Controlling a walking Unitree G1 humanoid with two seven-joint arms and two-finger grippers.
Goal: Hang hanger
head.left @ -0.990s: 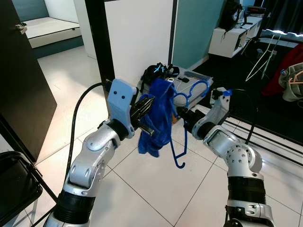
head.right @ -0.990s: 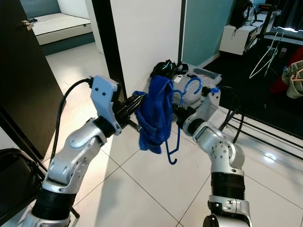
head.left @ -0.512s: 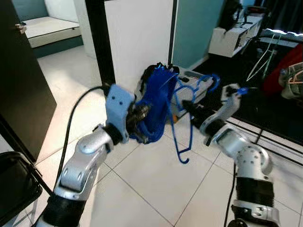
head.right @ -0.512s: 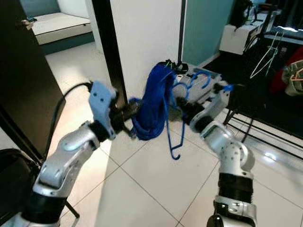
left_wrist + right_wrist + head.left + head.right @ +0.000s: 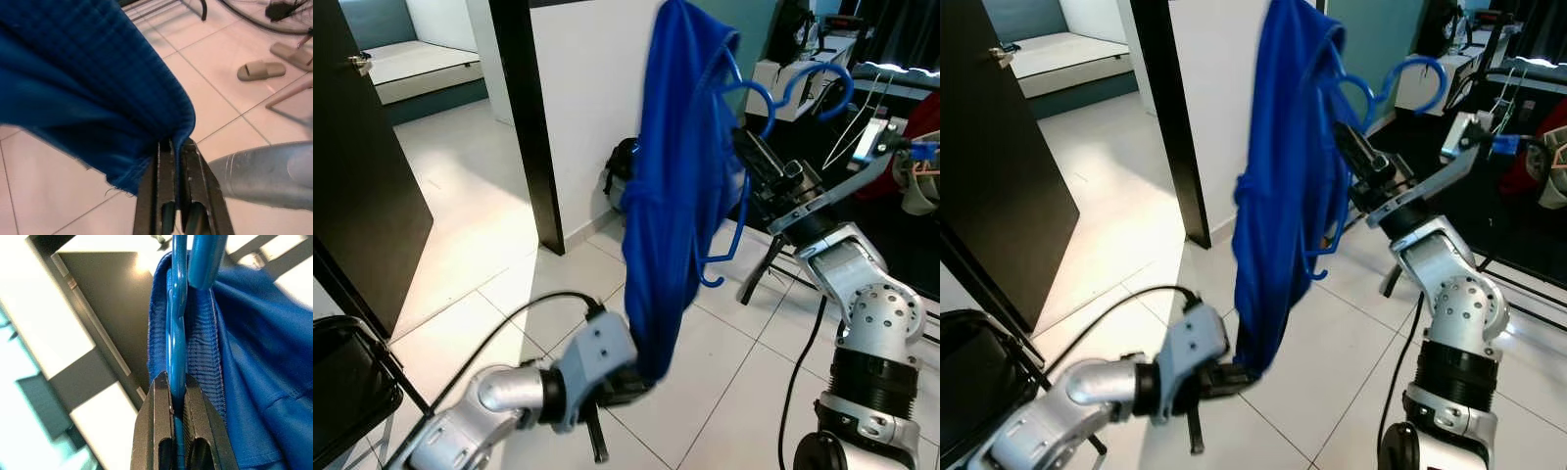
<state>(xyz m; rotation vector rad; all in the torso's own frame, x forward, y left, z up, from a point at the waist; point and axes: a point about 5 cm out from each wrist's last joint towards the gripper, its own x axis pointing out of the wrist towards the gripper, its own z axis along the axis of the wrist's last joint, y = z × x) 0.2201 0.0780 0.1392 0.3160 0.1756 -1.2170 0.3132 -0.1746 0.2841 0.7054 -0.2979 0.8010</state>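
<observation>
The garment (image 5: 675, 186) drapes over the hanger (image 5: 744, 108) — left end effector (image 5: 172, 196) below, right end effector (image 5: 177, 418) beside it.

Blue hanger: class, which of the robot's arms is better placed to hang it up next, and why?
Right. The right gripper holds the blue hanger raised high, hook uppermost. The left gripper sits low, pinching the blue garment's bottom edge.

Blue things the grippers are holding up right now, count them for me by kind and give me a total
Blue hanger, in the right gripper: 1
Blue garment, draped on the hanger, hem pinched in the left gripper: 1
Total: 2
</observation>
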